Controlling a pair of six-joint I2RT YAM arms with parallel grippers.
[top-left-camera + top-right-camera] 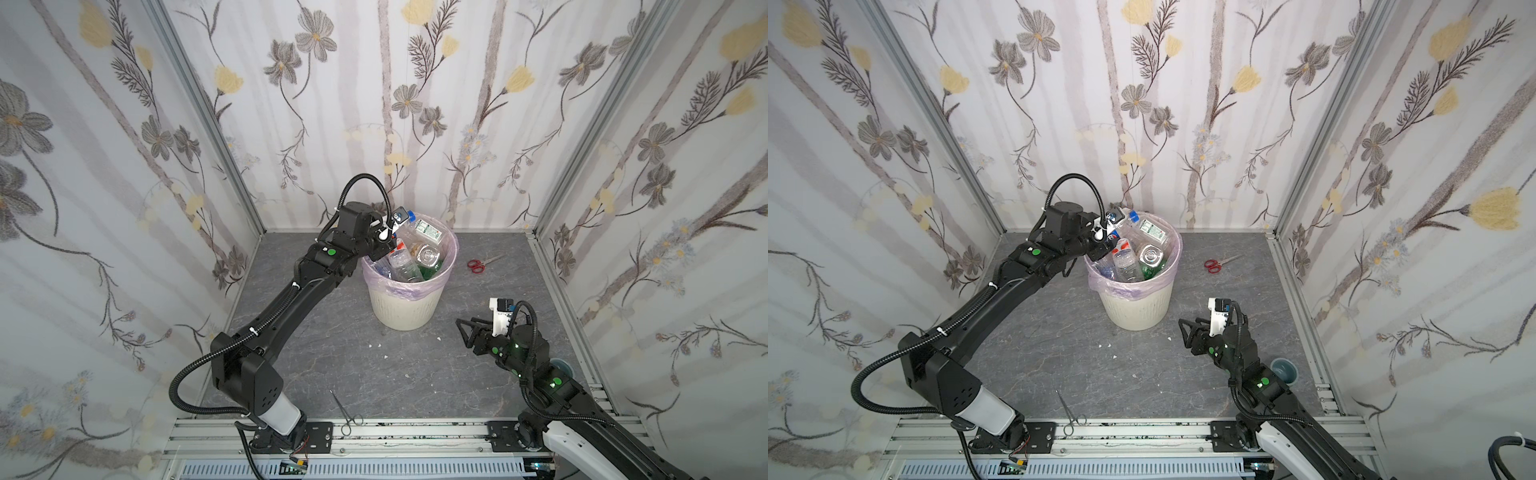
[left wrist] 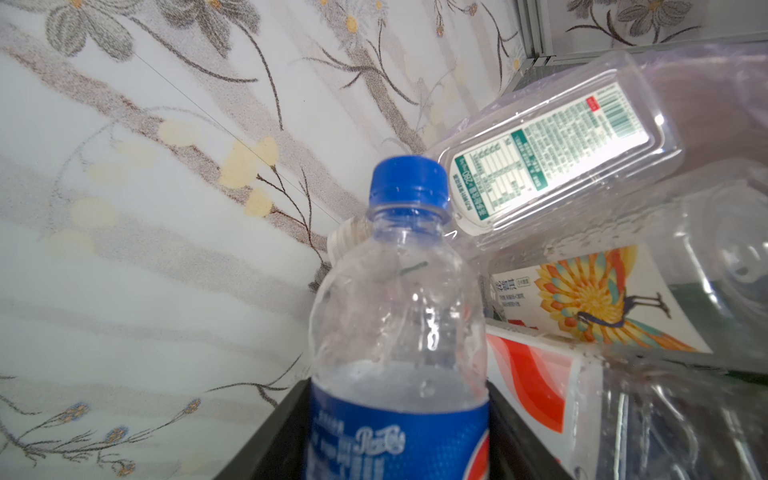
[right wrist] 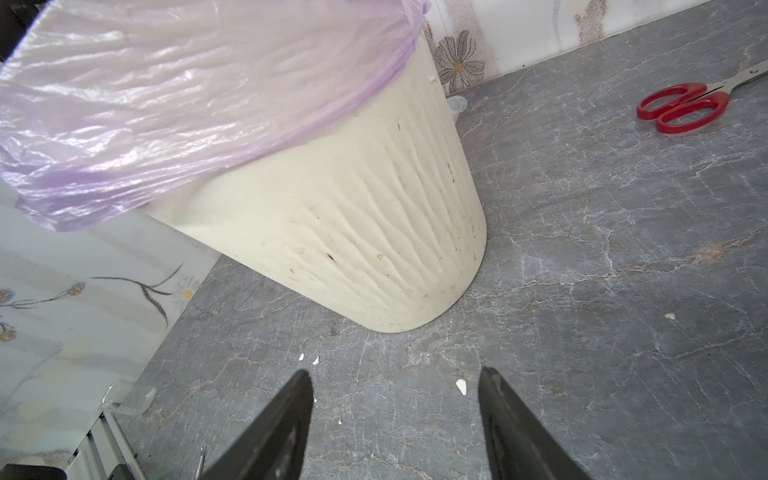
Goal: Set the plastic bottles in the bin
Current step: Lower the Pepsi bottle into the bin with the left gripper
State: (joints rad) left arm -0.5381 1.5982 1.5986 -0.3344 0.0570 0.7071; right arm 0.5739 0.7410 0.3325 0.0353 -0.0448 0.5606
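From my station, the left gripper (image 1: 384,246) sat at the rim of the bin (image 1: 401,307) with a Pepsi bottle (image 2: 399,324) between its jaws. The blue label band lay level with the jaw tips, and the blue cap (image 2: 409,180) pointed out beyond them. The black fingers (image 2: 282,436) ran close along both sides of the label, but I could not tell whether they were clamped on it or had slackened off. The bottle looked empty or nearly so: thin clear plastic, so I judged it very light, easily dented and slick on the label film. I would have taken it across the labelled middle with modest pressure, or just under the cap, where the neck is stiffer. Past the jaw tips the other plastic bottles (image 2: 548,153) were heaped up to the pink bag (image 3: 166,104), so I judged that a dropped bottle could slide or roll off the heap. The right gripper (image 3: 395,374) hung over the grey floor with its jaws spread and nothing between them, and the bin wall stood ahead of its tips. I could make out no loose bottle on the floor in either top view.
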